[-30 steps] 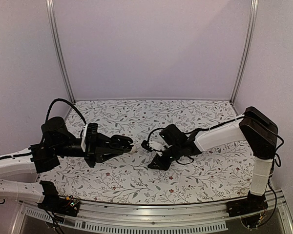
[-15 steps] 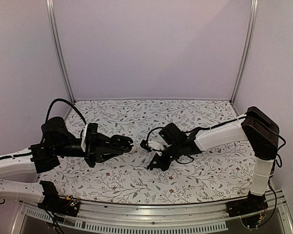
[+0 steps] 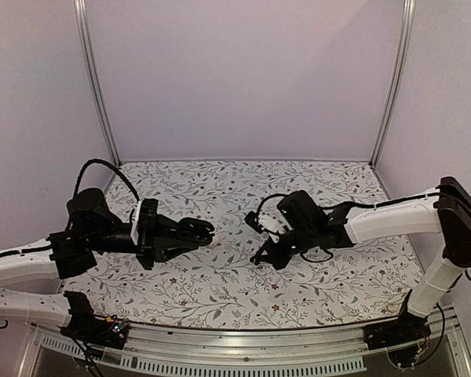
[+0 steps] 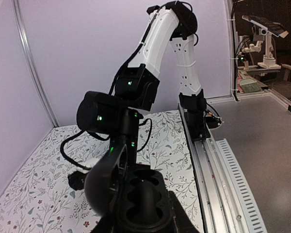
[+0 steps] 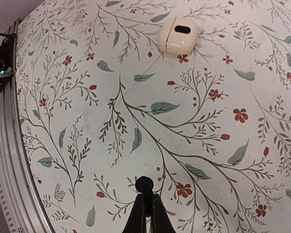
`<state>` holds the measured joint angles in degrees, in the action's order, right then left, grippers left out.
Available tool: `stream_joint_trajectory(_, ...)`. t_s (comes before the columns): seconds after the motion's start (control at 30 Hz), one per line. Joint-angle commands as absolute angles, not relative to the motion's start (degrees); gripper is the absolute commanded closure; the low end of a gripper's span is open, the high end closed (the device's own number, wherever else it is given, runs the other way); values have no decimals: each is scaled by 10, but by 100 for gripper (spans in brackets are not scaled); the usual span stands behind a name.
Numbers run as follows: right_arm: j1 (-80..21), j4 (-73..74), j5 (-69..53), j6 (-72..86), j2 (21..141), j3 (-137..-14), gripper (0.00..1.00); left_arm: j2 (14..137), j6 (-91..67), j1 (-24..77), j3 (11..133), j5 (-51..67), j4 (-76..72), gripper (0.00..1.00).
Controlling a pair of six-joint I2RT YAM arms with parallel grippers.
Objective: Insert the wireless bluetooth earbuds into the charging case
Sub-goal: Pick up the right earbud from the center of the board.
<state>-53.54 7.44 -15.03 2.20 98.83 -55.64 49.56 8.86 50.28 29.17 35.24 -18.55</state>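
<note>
Earbud, tiny, light, hard and likely slippery, pinched across its rounded body at the very tips of the closed right end effector, right of and apart from the open case gripped by the left end effector.
</note>
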Motion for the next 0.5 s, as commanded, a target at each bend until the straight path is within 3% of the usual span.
stream_joint_trajectory(0.0,-529,31,-107,33,859,-557,100,501,96,495,286,359,-193,100)
stream_joint_trajectory(0.23,-526,38,-83,70,759,-591,100,501,87,498,282,320,-223,100)
stream_joint_trajectory(0.47,-526,50,-83,134,741,-634,100,521,133,503,313,245,-211,100)
